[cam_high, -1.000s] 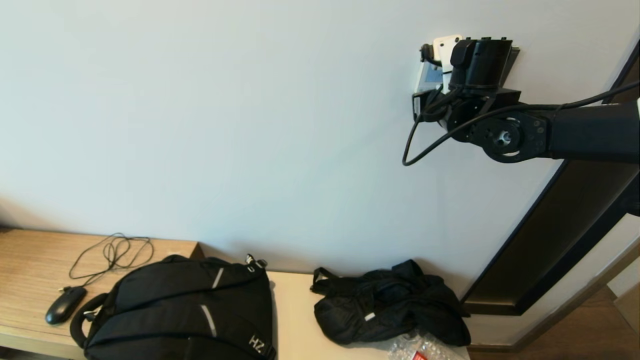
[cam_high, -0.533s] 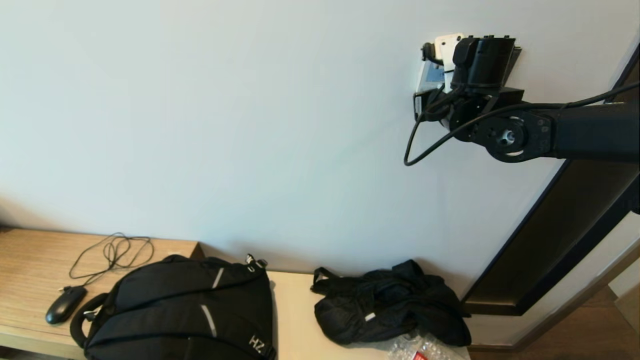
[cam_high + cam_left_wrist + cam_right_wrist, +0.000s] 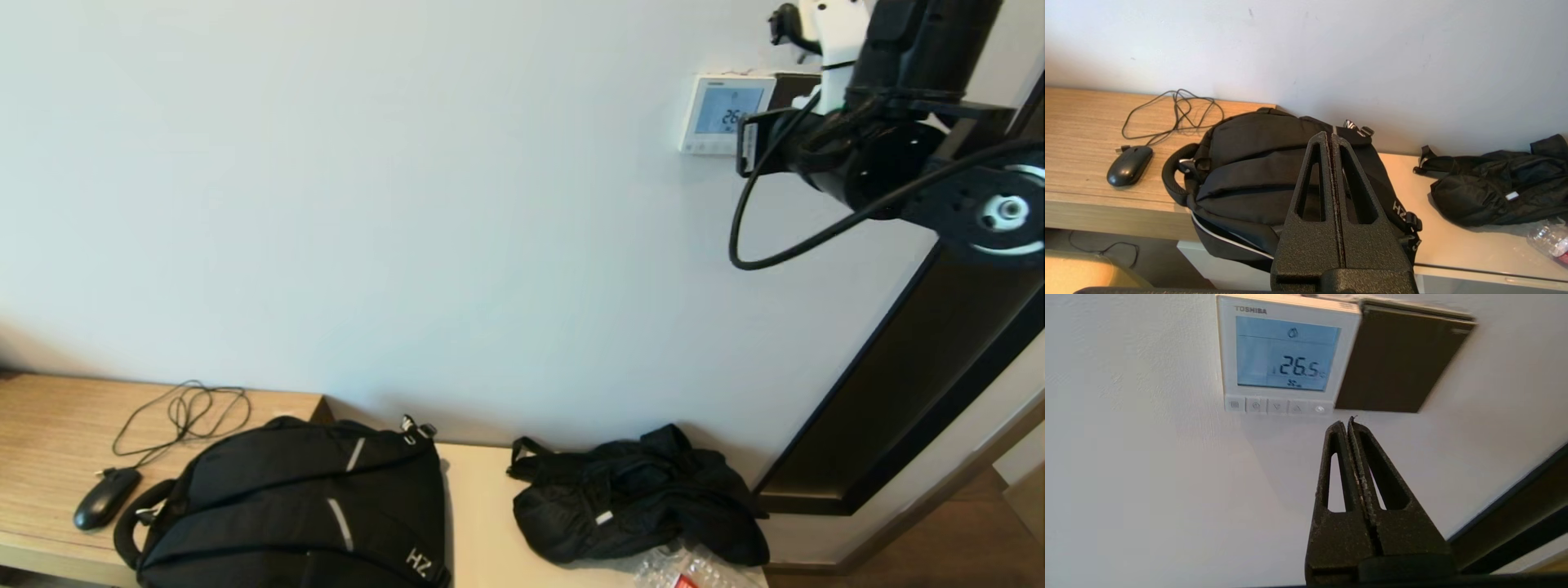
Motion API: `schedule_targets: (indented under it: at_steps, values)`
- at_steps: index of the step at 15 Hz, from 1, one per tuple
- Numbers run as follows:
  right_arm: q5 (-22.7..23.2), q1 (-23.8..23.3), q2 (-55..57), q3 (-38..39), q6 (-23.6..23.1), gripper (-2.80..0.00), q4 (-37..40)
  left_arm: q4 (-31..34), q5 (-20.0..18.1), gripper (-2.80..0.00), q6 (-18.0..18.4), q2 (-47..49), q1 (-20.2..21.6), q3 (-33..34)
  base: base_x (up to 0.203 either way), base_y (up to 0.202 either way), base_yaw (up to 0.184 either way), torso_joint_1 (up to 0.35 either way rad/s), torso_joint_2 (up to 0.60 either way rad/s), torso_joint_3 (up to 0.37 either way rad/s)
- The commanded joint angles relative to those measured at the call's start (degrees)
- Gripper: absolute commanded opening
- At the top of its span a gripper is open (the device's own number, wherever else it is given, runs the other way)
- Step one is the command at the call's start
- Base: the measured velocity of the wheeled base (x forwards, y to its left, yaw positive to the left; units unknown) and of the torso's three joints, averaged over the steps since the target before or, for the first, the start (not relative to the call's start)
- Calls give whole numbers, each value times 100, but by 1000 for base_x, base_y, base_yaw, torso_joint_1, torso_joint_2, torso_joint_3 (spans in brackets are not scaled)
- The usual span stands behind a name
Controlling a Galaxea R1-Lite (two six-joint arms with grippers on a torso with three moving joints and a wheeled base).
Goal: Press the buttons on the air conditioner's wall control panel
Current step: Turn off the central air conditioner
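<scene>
The white Toshiba wall control panel (image 3: 722, 114) hangs on the wall at the upper right, its blue display lit. In the right wrist view the panel (image 3: 1286, 355) reads 26.5, with a row of several small buttons (image 3: 1276, 406) along its lower edge. My right gripper (image 3: 1346, 422) is shut and empty. Its tips are off the wall, just below the panel's rightmost button and apart from it. My left gripper (image 3: 1329, 136) is shut and empty, parked low above a black backpack (image 3: 1257, 163).
A dark switch plate (image 3: 1400, 363) adjoins the panel's right side. A dark door frame (image 3: 914, 384) slants down the right. Below are a wooden desk (image 3: 49, 425) with a corded mouse (image 3: 106, 496), the backpack (image 3: 302, 506), a black bag (image 3: 637, 502) and a plastic bottle (image 3: 686, 567).
My right arm has drawn back from the panel and moved up and to the right. The panel, covered by the gripper before, now shows with its display lit.
</scene>
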Motion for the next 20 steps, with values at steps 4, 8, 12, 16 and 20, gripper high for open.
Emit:
schedule_targets:
  at_steps: [4,8,12,16,20]
  values:
    - [-164,-3,-2351,2369,125,-280,6,1,4,-280,-8,6,1,0,0,0,0,0,0,0]
    - [-421,74,-3816,4209,312,-280,35,1,4,-280,0,-2,1,0,0,0,0,0,0,0]
    - [-865,399,-4511,5369,430,-280,25,1,4,-280,0,-2,1,0,0,0,0,0,0,0]
    - [-505,-214,-4825,5835,456,-280,50,1,4,-280,-3,4,1,0,0,0,0,0,0,0]
    - [2204,-2066,-6155,6698,524,-280,668,1,-4,-280,-8,-2,1,0,0,0,0,0,0,0]
